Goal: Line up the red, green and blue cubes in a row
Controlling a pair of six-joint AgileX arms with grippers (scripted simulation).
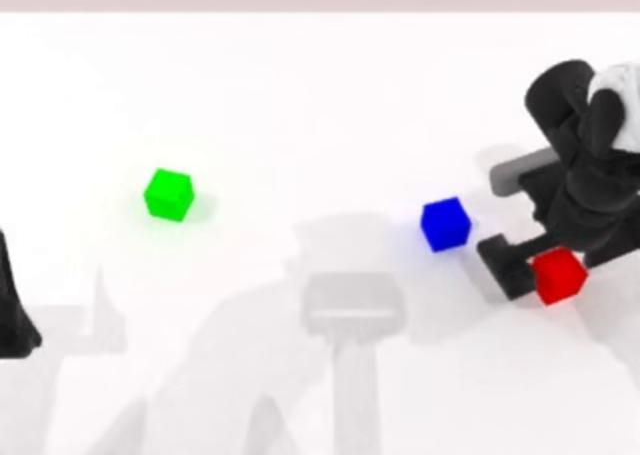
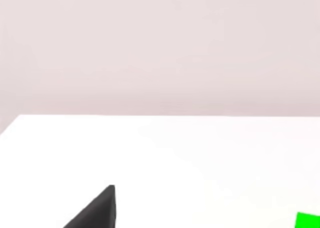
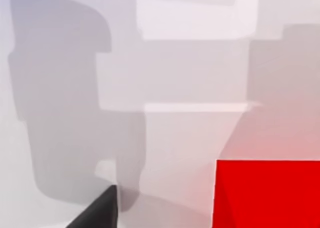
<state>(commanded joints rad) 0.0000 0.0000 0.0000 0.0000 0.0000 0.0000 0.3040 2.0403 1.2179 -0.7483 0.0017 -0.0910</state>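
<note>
The red cube [image 1: 558,275] lies at the right of the table, against the near black finger [image 1: 505,263] of my right gripper [image 1: 500,215]. That gripper is low over the table and open, with the red cube between its fingers. In the right wrist view the red cube [image 3: 267,193] looms close beside one dark fingertip [image 3: 102,210]. The blue cube [image 1: 445,224] sits just left of the right gripper, apart from it. The green cube [image 1: 168,195] stands alone at the left and shows at the edge of the left wrist view [image 2: 307,220]. My left arm [image 1: 15,305] is parked at the left edge, one fingertip [image 2: 100,210] showing.
The white table [image 1: 320,105] runs to a pale back wall [image 2: 160,47]. Grey shadows of the arms lie across the table's front middle [image 1: 350,310].
</note>
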